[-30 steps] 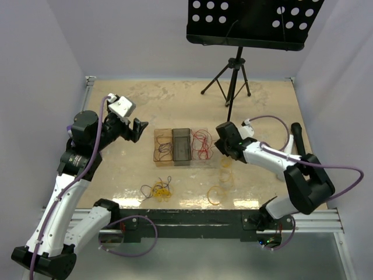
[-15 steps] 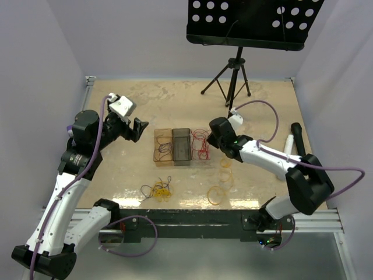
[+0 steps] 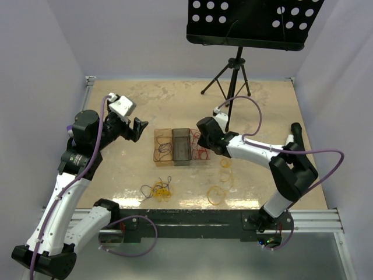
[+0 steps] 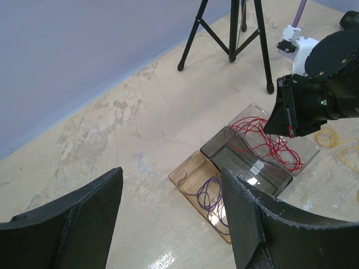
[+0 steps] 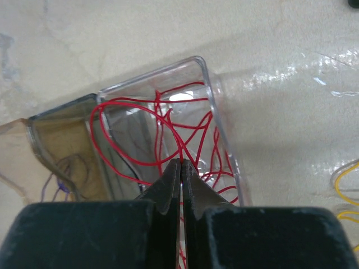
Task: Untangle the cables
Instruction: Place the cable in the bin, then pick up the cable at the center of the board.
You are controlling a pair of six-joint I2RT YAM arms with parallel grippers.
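You see three trays (image 3: 182,147): thin red cables (image 4: 268,143) loop in one; left jaws gape empty, right jaws closed.

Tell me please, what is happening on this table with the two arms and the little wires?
The right gripper hangs over the clear tray, its jaws shut right at the red cables inside; whether one is pinched cannot be told. The left gripper hovers open and empty. Purple cables lie in the amber tray. A mixed tangle and loose yellow loops lie unsorted on the table.
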